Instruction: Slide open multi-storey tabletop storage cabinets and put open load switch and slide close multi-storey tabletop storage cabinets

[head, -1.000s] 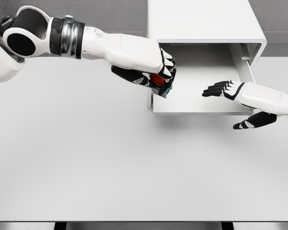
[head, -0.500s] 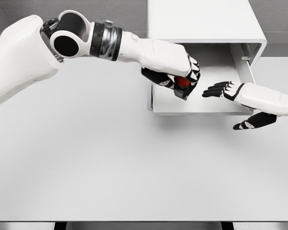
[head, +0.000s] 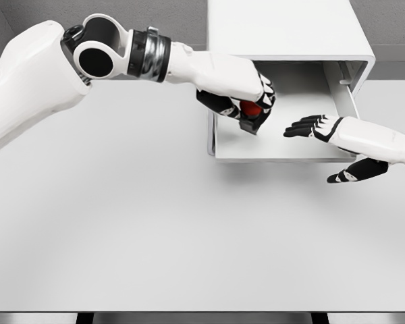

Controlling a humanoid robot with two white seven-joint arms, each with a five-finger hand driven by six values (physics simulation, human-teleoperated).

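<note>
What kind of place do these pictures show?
Probably a simulated test bench, not a real room: a bare white table, a white storage cabinet with its drawer open, and a plain grey backdrop.

A white table (head: 155, 236) stands against a grey wall (head: 121, 8).

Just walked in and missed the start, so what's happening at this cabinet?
The left hand is holding a red load switch over the open drawer of the white cabinet, ready to set it inside. The switch is not yet released. The right hand hovers open over the drawer's right part, its thumb below the front edge. Closing the drawer comes afterward.
</note>
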